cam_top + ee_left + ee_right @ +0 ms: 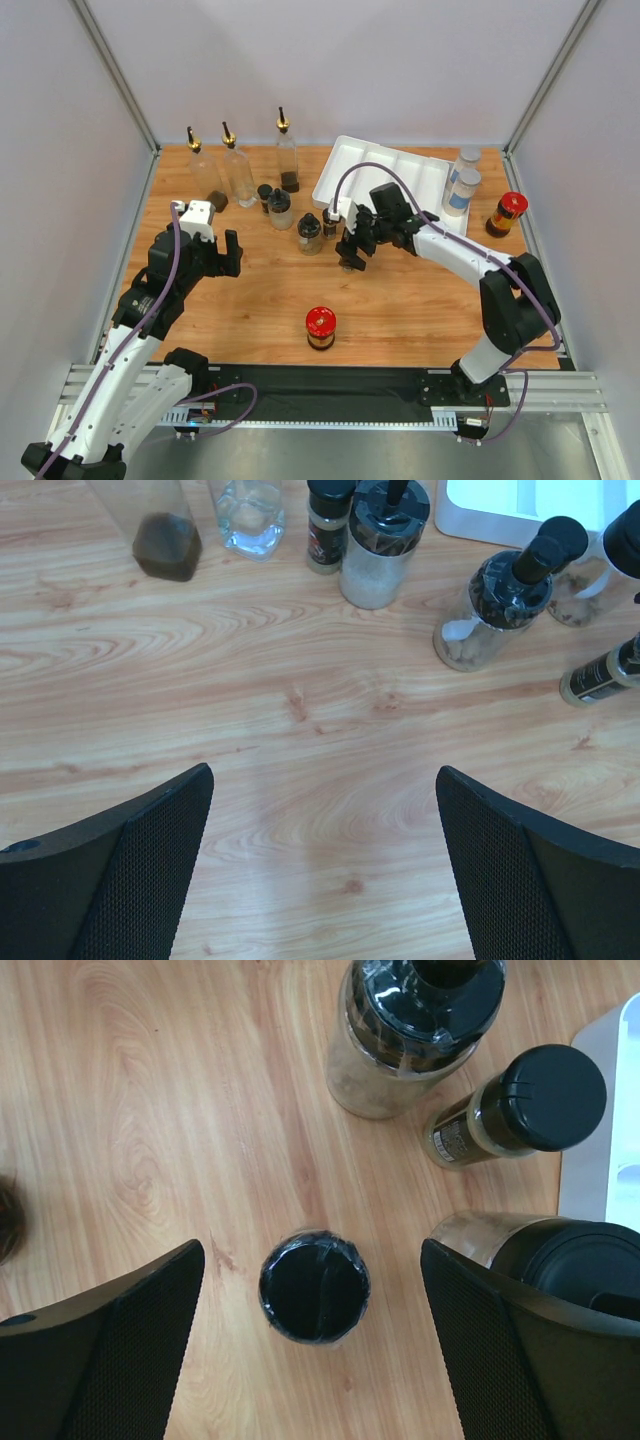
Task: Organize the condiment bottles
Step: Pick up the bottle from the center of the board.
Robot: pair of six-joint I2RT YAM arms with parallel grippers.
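Note:
My right gripper (352, 248) is open and points down at a slant around a small black-capped jar (314, 1286) that stands upright between the fingers, touching neither. Other black-capped jars (520, 1105) stand close beside it. Three tall clear pourer-spout bottles (237, 165) stand at the back left, with small black-capped jars (280, 210) in front of them. Two silver-lidded shakers (461, 190) stand right of the tray. One red-lidded jar (508, 213) stands at the far right, another (320, 327) near the front middle. My left gripper (225, 255) is open and empty over bare wood (325, 780).
A white divided tray (385, 175) lies at the back right, its near corner just behind my right gripper. Grey walls close the table on three sides. A black rail (330, 385) runs along the near edge.

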